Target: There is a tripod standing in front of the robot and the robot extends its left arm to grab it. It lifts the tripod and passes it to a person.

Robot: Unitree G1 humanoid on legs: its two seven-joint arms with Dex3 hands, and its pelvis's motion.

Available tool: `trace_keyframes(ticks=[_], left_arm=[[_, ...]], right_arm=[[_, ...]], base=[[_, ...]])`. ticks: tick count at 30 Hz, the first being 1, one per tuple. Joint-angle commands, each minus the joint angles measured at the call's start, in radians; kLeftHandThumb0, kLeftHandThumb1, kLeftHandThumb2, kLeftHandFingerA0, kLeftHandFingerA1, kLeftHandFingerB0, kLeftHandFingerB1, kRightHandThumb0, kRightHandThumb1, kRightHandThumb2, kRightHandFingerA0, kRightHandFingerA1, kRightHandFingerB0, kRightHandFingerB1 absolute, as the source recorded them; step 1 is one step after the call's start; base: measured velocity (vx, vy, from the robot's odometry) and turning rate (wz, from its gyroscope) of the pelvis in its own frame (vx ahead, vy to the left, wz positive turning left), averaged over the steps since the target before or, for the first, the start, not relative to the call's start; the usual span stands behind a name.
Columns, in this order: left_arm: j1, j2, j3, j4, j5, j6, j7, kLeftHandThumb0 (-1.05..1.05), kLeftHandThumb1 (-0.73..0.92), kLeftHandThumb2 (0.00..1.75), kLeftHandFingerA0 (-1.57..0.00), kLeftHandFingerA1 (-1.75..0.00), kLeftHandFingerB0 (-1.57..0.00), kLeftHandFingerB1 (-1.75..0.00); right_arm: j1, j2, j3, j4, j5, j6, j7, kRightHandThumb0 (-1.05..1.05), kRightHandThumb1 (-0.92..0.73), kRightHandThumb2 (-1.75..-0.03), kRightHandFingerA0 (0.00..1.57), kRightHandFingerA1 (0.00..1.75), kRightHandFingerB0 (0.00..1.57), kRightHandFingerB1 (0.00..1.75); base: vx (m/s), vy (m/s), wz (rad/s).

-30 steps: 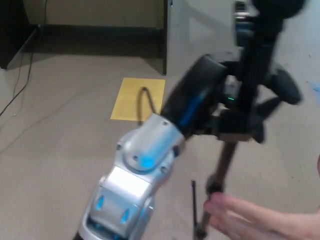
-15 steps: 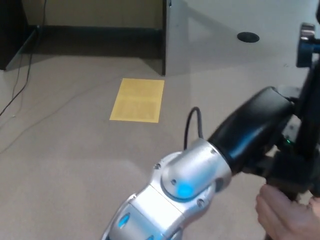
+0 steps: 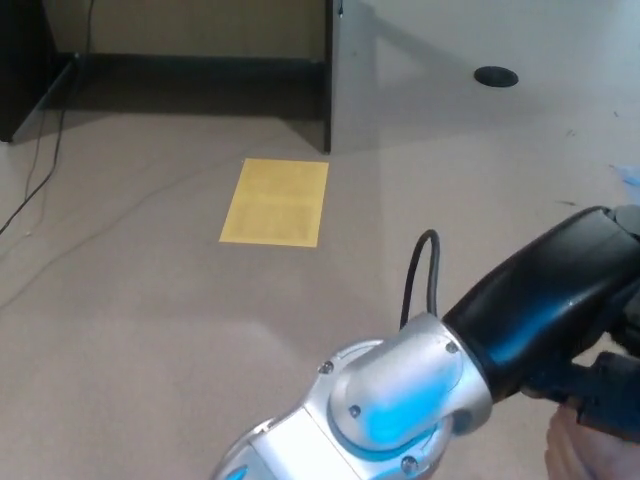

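Far left there's a thin black cable (image 3: 40,160) trailing over the beige carpeted floor (image 3: 130,300) beside a dark cabinet edge (image 3: 22,70), just room clutter. Moving in, a flat yellow rectangular sheet (image 3: 275,201) lies on the floor, probably a marker for where something gets stood, though that's only my guess. Behind it a grey partition panel (image 3: 332,75) stands upright, and further right a small dark round floor plate (image 3: 496,75) sits well apart from everything. The foreground is mostly the robot's left arm: a silver elbow joint with a blue glow (image 3: 400,405), then a glossy black forearm (image 3: 545,300) reaching across to the right edge with a black cable loop (image 3: 422,270) arching off it. It's stretched that way, I reckon, because it's offering the load sideways for the handover. The left hand (image 3: 612,385) is right at the frame edge and mostly cropped, so I can't tell what its grip is doing. A dark blocky bit there may be part of the tripod, but I honestly can't make the tripod out; if it's held, it's out of frame past the hand. A person's hand (image 3: 585,455) shows in the bottom right corner, just below the robot's. The right hand isn't visible.
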Motion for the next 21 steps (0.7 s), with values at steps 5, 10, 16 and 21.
trace_keyframes(ticks=[5, 10, 16, 21], left_arm=[[-0.062, 0.050, 0.060, 0.037, -0.077, 0.048, -0.094, -0.67, 0.48, 0.55, 0.00, -0.21, 0.00, 0.00], [-0.041, 0.113, 0.122, 0.120, -0.066, 0.017, -0.117, -0.69, 0.42, 0.77, 0.00, -0.08, 0.00, -0.01], [-0.033, 0.235, 0.180, 0.179, -0.045, -0.026, -0.147, -0.71, 0.45, 0.54, 0.00, 0.00, 0.00, 0.00], [0.058, 0.372, 0.318, 0.168, -0.050, -0.135, -0.202, -0.74, 0.46, 0.55, 0.00, 0.00, 0.00, 0.00]], right_arm=[[-0.011, -0.024, -0.004, 0.004, 0.003, 0.017, 0.017, -0.38, -0.73, -0.62, 0.60, 0.40, 0.42, 0.34], [-0.014, -0.026, -0.008, -0.003, 0.006, 0.018, 0.024, -0.41, -0.71, -0.62, 0.62, 0.40, 0.43, 0.34], [-0.015, -0.030, -0.004, -0.006, 0.000, 0.018, 0.021, -0.38, -0.71, -0.61, 0.62, 0.40, 0.43, 0.34], [-0.042, -0.030, -0.004, 0.004, -0.002, 0.028, 0.024, -0.39, -0.70, -0.61, 0.63, 0.41, 0.44, 0.35]], base=[[0.00, 0.000, 0.00], [0.00, 0.000, 0.00], [0.00, 0.000, 0.00], [0.00, 0.000, 0.00]])
